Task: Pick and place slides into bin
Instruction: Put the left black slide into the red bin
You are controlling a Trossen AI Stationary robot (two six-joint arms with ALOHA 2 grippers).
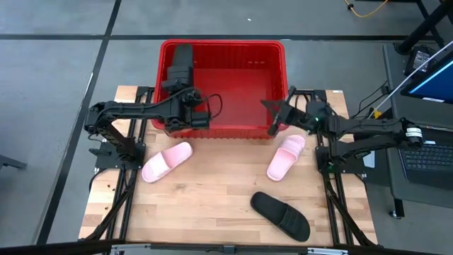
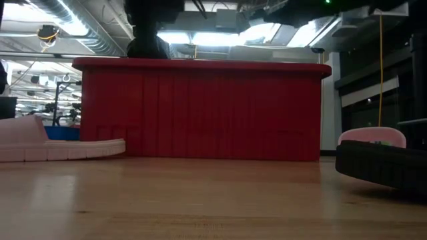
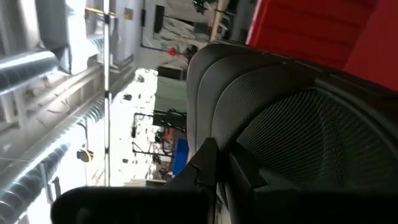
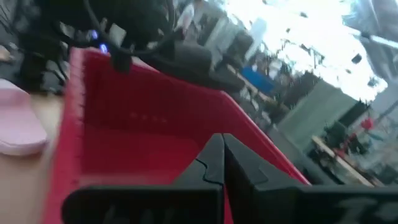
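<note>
A black slide (image 1: 182, 58) hangs over the left part of the red bin (image 1: 272, 53), with my left gripper (image 1: 181, 79) shut on it; in the left wrist view the black slide (image 3: 298, 118) fills the picture beyond the left gripper (image 3: 214, 163). In the low view a dark shape (image 2: 148, 33) stands above the bin's rim (image 2: 200, 65). My right gripper (image 1: 271, 113) is shut and holds nothing, by the bin's near right wall. Two pink slides (image 1: 166, 161) (image 1: 286, 156) and another black slide (image 1: 281, 214) lie flat on the table. My left gripper holds the black slide by its near end (image 3: 233, 146), coming level from the table's near side. The shut fingers themselves cover the place of contact. The slide sticks out beyond the fingers toward the far side, lifted above the bin's floor.
The bin stands at the table's far edge, its near wall (image 2: 200, 113) between the arms and the wooden table (image 1: 212, 198). In the low view a pink slide (image 2: 40, 143) lies left, and the black slide (image 2: 383, 167) lies right with a pink one (image 2: 372, 137) behind it.
</note>
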